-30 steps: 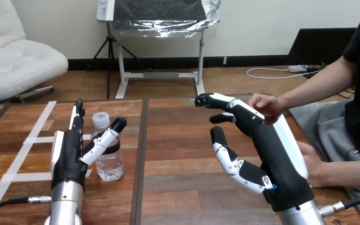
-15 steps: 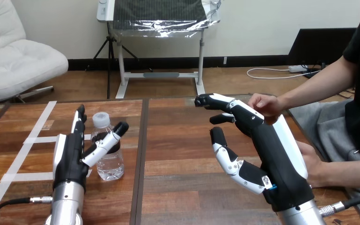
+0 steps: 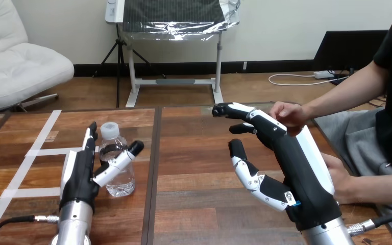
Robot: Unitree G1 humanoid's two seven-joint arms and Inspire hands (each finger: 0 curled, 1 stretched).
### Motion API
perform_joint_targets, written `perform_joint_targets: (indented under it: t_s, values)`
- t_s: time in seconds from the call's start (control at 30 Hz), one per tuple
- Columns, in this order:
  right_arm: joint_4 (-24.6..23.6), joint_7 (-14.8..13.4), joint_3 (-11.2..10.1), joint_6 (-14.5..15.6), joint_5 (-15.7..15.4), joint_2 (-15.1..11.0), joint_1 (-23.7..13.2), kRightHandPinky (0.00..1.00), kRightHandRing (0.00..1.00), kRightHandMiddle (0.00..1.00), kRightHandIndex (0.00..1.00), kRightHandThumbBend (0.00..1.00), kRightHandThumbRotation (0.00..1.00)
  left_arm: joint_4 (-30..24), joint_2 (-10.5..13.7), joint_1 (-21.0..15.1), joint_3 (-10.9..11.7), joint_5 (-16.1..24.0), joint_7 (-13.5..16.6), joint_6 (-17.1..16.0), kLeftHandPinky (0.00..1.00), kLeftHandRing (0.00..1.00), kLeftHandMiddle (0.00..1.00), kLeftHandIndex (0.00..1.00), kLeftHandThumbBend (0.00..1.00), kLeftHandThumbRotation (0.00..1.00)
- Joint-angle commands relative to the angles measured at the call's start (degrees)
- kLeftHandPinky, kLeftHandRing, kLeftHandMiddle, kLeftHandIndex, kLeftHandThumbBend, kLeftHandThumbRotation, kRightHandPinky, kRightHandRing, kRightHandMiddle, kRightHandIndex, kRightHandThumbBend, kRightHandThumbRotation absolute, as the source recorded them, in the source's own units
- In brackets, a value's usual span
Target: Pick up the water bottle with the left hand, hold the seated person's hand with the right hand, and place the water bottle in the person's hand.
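View: head view.
Worktop [image 3: 199,153]: wooden; it is carrying the bottle on its left half, with white tape strips [image 3: 44,131] lying further left.
Water bottle [image 3: 121,181]: clear with a white cap, it is standing upright on the worktop, just right of the left hand.
Left hand [image 3: 76,176]: released. It is standing edge-on beside the bottle with fingers pointing straight away from the robot. The thumb is reaching across the bottle's front; I cannot tell if it is touching. Nothing is being gripped.
Right hand [image 3: 298,168]: released and holding nothing. It is hovering above the worktop's right half, fingers loosely bent and pointing to the left, thumb sticking out below them.
Person's upper hand [image 3: 288,113]: it is hanging loosely closed just behind the right hand's fingers; contact cannot be told.
Person's lower hand [image 3: 341,179]: it is lying near the worktop's right edge, partly hidden behind the right hand.
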Motion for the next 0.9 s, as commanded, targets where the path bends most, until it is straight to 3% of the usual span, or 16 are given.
perform_joint_targets:
  t_s: [0.0,0.43,0.87]
  values:
    - [-1.52,0.13,-0.89,-0.24,-0.09,-0.64,-2.35,0.72,0.82,0.82,0.75,0.12,0.00,-0.11,1.27,-4.96,-0.68,2.44,0.32,1.19,1.00,1.00,1.00,1.00,1.00,0.56]
    - [-1.86,0.33,-0.84,0.10,0.14,-0.62,-2.10,0.72,0.81,0.82,0.75,0.13,0.00,0.69,1.41,-5.82,-1.91,7.75,1.91,3.77,0.90,0.95,0.98,0.98,1.00,0.49]
    - [-1.84,0.23,-0.84,-0.16,0.06,-0.81,-2.10,0.72,0.81,0.82,0.75,0.13,0.00,3.58,1.32,-7.36,-3.08,11.62,4.34,3.95,0.80,0.87,0.91,0.92,0.99,0.40]
